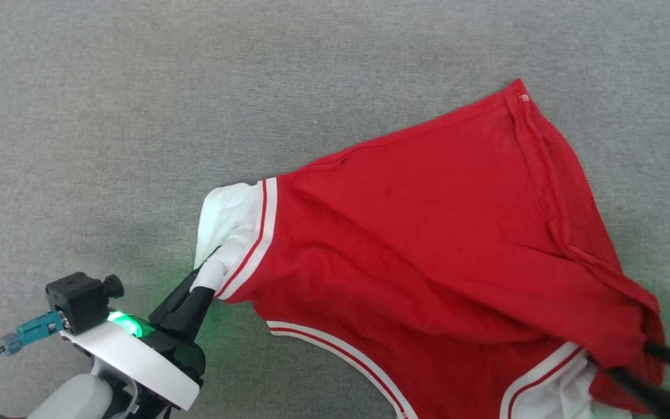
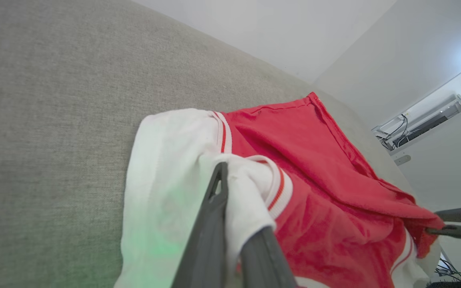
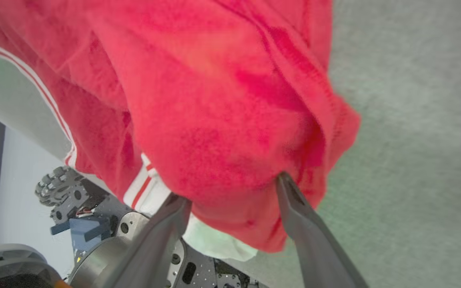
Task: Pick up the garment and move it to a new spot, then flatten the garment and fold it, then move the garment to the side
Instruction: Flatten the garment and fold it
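Note:
The garment (image 1: 428, 244), a bright red T-shirt with white sleeve ends and striped trim, lies partly spread on the grey fabric surface (image 1: 137, 116). At lower left, my left gripper (image 1: 204, 282) is shut on a white sleeve end (image 1: 230, 227); the left wrist view shows that white cloth pinched between the fingers of the left gripper (image 2: 242, 200). At the lower right edge, my right gripper (image 1: 623, 356) has its fingers spread. In the right wrist view the jaws of the right gripper (image 3: 232, 188) stand open, with a bunch of red garment (image 3: 214, 100) hanging between the tips.
The grey surface stretches wide to the left and far side of the shirt. In the right wrist view the robot's own base (image 3: 94, 224) sits below the surface's near edge. A white wall (image 2: 294, 32) rises beyond the far edge.

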Robot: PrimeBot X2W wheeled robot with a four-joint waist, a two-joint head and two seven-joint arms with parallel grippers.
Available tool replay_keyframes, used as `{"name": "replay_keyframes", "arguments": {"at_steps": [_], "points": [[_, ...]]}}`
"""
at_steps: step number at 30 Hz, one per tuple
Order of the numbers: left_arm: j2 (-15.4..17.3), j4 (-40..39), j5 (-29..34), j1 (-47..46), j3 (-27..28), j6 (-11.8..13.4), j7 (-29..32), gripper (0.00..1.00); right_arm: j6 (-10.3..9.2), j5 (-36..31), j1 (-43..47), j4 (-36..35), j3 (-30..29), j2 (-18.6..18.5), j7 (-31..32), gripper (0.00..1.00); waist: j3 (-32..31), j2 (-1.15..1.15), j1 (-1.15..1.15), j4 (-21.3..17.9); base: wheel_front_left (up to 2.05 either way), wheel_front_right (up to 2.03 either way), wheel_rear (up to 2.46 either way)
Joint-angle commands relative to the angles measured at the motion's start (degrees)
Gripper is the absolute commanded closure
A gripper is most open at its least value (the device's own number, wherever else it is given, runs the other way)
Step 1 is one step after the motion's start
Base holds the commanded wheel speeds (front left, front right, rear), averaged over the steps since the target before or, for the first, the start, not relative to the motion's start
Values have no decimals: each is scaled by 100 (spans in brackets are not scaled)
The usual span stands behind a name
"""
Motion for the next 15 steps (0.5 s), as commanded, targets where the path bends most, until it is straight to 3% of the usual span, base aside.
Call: {"name": "replay_keyframes", "arguments": {"at_steps": [1, 8, 11, 15], "points": [[-52, -3, 47, 22, -15, -38, -29, 100, 0, 158, -155, -206, -272, -70, 175, 0, 24, 0, 0, 64, 0, 0, 0], [-271, 40, 109, -236, -191, -111, -6, 100, 0, 427, -1485, -239, -968, -501, 619, 0, 161, 0, 0, 360, 0, 0, 0], [-338, 71, 123, -322, -253, -117, -6, 100, 0, 340, -2104, -16, -831, -565, 503, 0, 230, 0, 0, 456, 0, 0, 0], [-489, 159, 102, -472, -360, -144, -11, 100, 0, -157, -3331, 708, -6, -605, 46, 0, 362, 0, 0, 616, 0, 0, 0]]}}
